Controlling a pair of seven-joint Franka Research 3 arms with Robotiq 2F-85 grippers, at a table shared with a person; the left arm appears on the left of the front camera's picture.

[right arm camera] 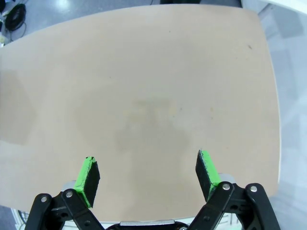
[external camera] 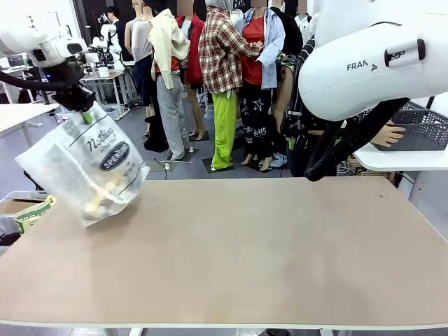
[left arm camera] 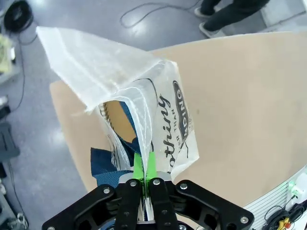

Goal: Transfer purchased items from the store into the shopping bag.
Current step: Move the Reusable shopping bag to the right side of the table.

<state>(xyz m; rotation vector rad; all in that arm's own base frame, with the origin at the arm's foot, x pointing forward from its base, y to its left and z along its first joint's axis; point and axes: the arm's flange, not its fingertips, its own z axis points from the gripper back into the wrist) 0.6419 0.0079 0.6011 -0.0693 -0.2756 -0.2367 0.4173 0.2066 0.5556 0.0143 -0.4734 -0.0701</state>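
The shopping bag (external camera: 87,168) is held up at the table's (external camera: 238,252) left edge, its top pinched by the left gripper (left arm camera: 144,178); yellowish items (external camera: 105,199) are seen through its lower part. The right gripper (right arm camera: 148,173) is spread wide above bare tabletop, and the dark grey basket (external camera: 420,129) sits on a white side table at far right

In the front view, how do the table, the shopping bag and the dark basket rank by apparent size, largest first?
1. Table.
2. Shopping bag, hanging from the left gripper.
3. Dark basket, though it is farther from the camera and partly hidden, so its true size is unsure.
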